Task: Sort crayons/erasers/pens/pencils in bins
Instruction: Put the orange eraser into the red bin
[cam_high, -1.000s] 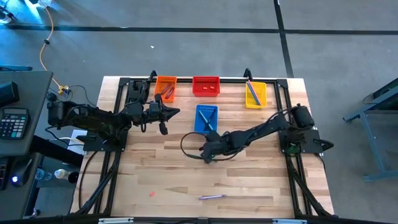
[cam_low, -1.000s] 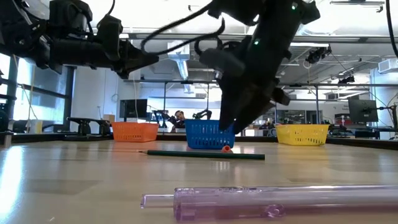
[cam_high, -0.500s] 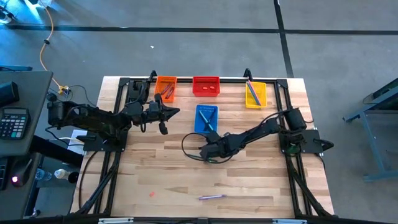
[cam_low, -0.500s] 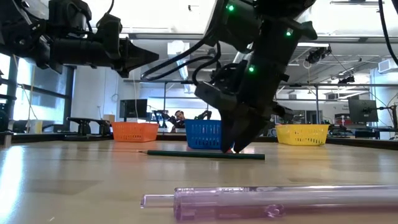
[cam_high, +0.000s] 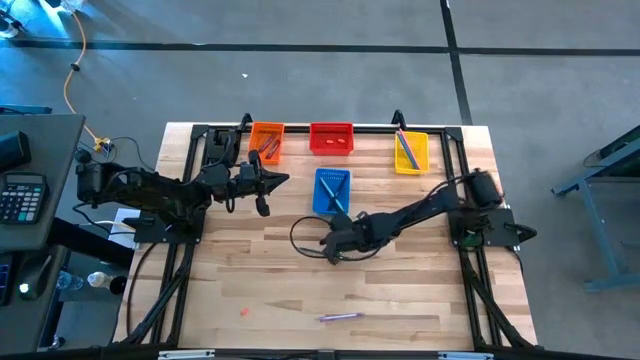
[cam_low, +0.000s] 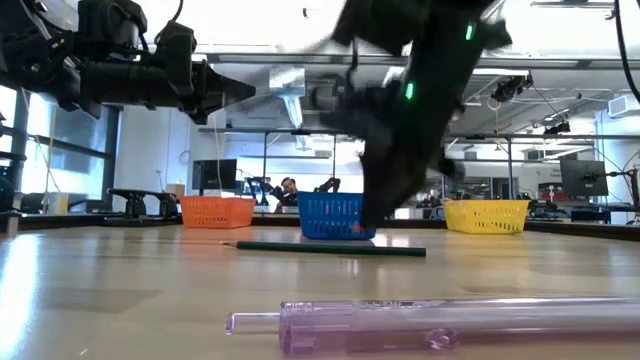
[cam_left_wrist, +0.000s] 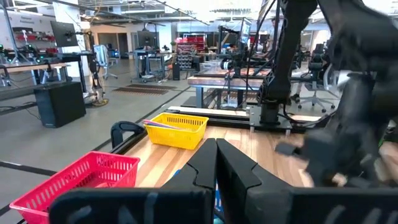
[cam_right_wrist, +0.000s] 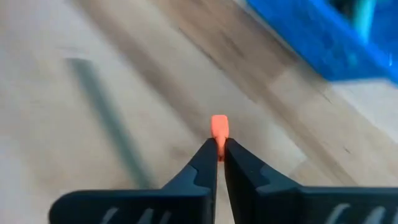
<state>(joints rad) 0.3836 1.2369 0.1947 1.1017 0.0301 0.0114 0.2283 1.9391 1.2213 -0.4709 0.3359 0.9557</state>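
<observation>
My right gripper (cam_high: 331, 250) (cam_right_wrist: 219, 149) is low over the table's middle, just in front of the blue bin (cam_high: 332, 190), shut on a small orange-red eraser (cam_right_wrist: 219, 126). A dark green pencil (cam_low: 330, 248) lies flat on the table beside it. A purple pen (cam_high: 338, 317) lies near the front edge, and a pink eraser (cam_high: 243, 311) lies left of that pen. My left gripper (cam_high: 285, 180) (cam_left_wrist: 216, 155) hangs shut and empty above the table, near the orange bin (cam_high: 266, 140). My right gripper pinches the orange-red eraser by its near end (cam_right_wrist: 219, 142) between its two fingertips. The fingers slant down from the table's right side. The eraser's far end sticks out past the tips. Whether it is clear of the table I cannot tell.
The orange bin, a red bin (cam_high: 331, 138) and a yellow bin (cam_high: 411, 150) stand in a row along the far edge, the blue one a little nearer. Sticks lie in the orange, yellow and blue bins. A black frame (cam_high: 190, 200) borders the tabletop.
My right gripper has come down on the orange-red eraser beside the pencil and shut on it. The gripper is blurred now, in motion, and the eraser goes with it. The pencil has stayed where it was.
</observation>
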